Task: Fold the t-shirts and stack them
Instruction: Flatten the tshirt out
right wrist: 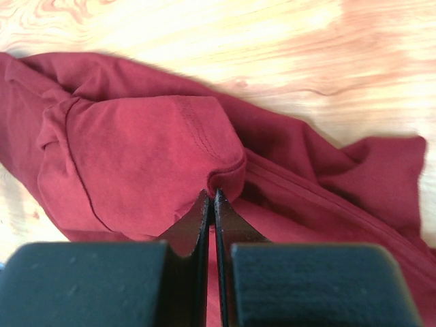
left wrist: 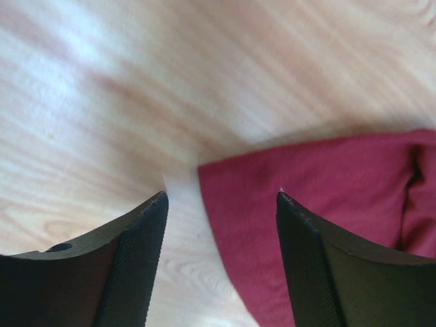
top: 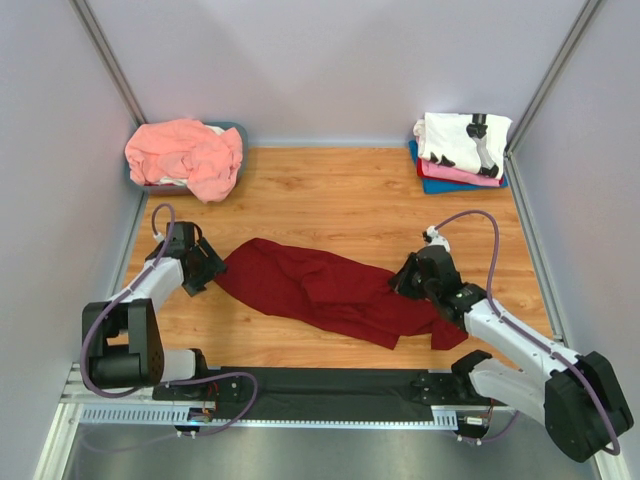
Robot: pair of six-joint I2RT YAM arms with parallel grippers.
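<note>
The red shirt (top: pixel 330 292) lies crumpled mid-frame on the tabletop (top: pixel 330 190). The right jaws pinch its edge. The left jaws stand wide at its left corner. I think they should grab, then spread it.

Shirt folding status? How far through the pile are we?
Done: four folded in the far-right stack, white printed t-shirt over a pink t-shirt, a red t-shirt and a blue t-shirt. In hand: dark red t-shirt, crumpled mid-table; right gripper pinches a fold, left gripper open at its left edge. Left: folding it, then the salmon-pink t-shirt heaped far left.
</note>
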